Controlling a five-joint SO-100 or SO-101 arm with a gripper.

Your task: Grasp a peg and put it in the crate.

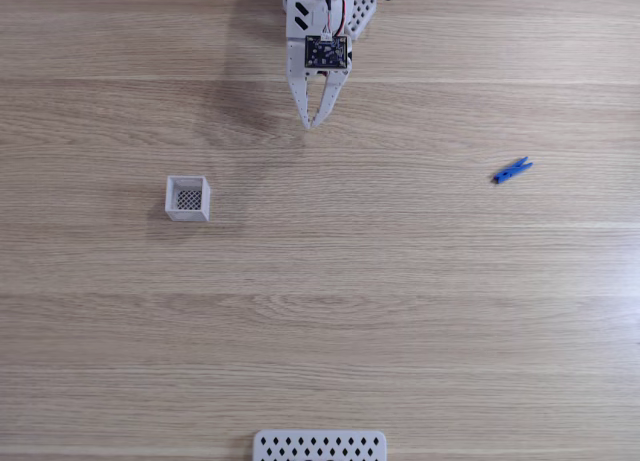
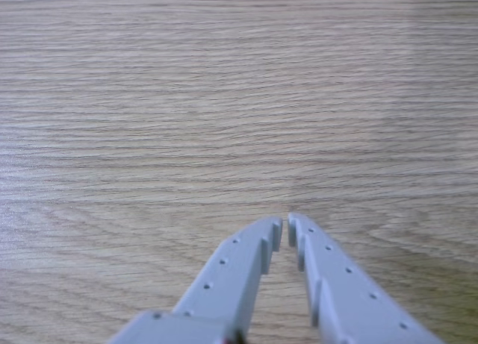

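Note:
The tiny bright blue peg (image 1: 511,170) lies tilted on the wooden table at the right of the fixed view. A small white square crate (image 1: 188,198) with a dark mesh bottom stands at the left. My white gripper (image 1: 314,124) hangs from the top middle, fingertips pointing down the picture, far from both. In the other view the gripper (image 2: 285,225) comes in from the bottom edge with its two grey fingertips nearly touching and nothing between them, over bare wood.
A wide flat white perforated panel (image 1: 319,446) lies at the bottom edge of the fixed view. The wooden table (image 1: 400,311) stretches between the crate, the peg and the panel.

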